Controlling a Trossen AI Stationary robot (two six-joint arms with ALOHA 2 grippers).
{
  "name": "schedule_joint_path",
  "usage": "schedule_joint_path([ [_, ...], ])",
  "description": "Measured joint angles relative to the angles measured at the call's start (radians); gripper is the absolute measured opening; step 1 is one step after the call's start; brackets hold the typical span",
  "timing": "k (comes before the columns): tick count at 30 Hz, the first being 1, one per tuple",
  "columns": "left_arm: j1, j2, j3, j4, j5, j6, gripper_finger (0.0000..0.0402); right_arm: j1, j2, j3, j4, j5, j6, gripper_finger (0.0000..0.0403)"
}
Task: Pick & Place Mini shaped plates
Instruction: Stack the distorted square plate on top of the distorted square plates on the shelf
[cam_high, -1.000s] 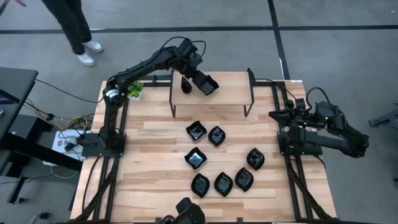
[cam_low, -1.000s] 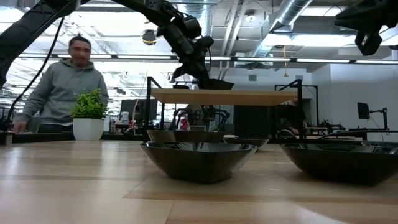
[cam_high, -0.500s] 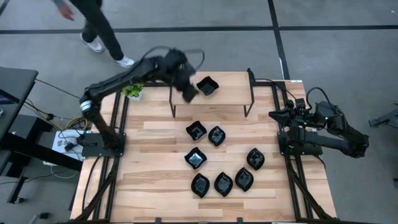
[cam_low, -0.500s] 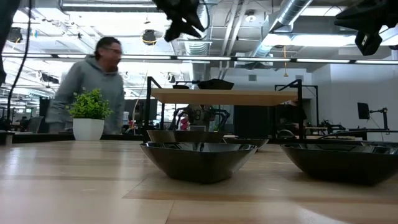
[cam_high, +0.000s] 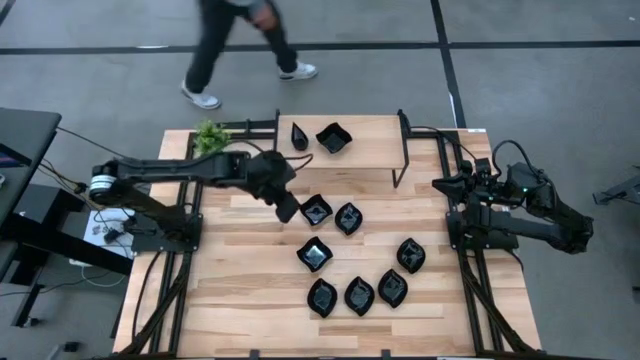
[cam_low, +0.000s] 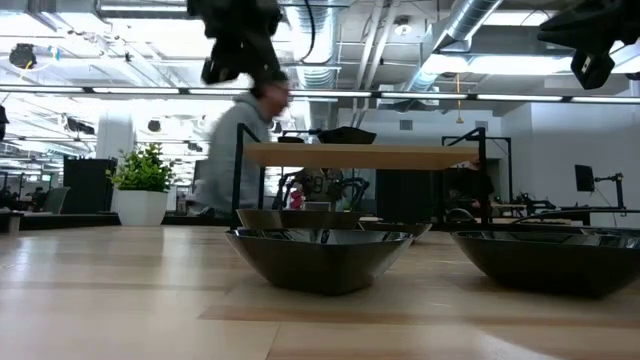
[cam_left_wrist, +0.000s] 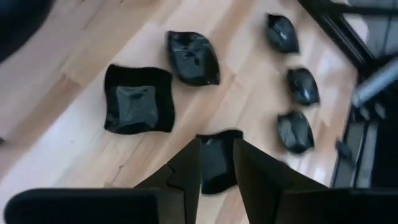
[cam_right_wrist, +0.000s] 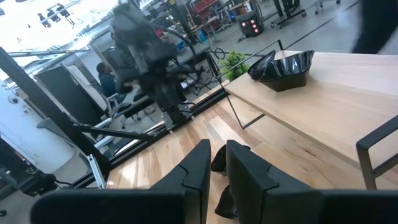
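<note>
Two mini shaped plates (cam_high: 333, 137) sit on the raised shelf (cam_high: 370, 150), a teardrop beside a wavy square, and seven more lie empty on the desk (cam_high: 240, 290). We see the left claw (cam_high: 285, 208) released above them, holding nothing. Our right claw (cam_high: 440, 184) waits at the desk's edge, fingers nearly together, empty.

The mini shaped plates (cam_high: 314, 254) are glossy black with pale grey glints at their centres, both the seven on the tabletop (cam_high: 240, 300) and the two on the raised shelf (cam_high: 370, 145). Tabletop and shelf are light wood, the tabletop in lengthwise planks of mixed honey and cream tones, the shelf one plain board. The shelf frame, both arms and their jaws are black. The small plant (cam_low: 146, 168) is bright green in a white pot. The floor (cam_high: 540, 90) is grey with dark lines.
</note>
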Motion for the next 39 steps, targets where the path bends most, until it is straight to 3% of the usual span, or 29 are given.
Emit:
schedule_joint_path([
  [5,0.031,0.034,-0.111,0.137,-0.008,-0.125,0.0095,0.000,0.000,0.000,0.000,0.000,0.000,0.0048],
  [11,0.041,0.141,-0.130,0.227,-0.005,0.017,0.0103,0.000,0.000,0.000,0.001,0.000,0.002,0.0048],
  [20,0.057,0.290,-0.129,0.268,0.003,0.048,0.0148,0.000,0.000,0.000,0.001,0.000,0.002,0.0048],
  [26,0.084,0.313,-0.129,0.300,-0.058,0.080,0.0163,0.000,0.000,0.000,0.001,0.003,0.002,0.0048],
  [39,0.122,0.360,-0.128,0.299,-0.053,0.109,0.0163,0.000,0.000,0.000,0.001,0.003,0.018,0.0048],
])
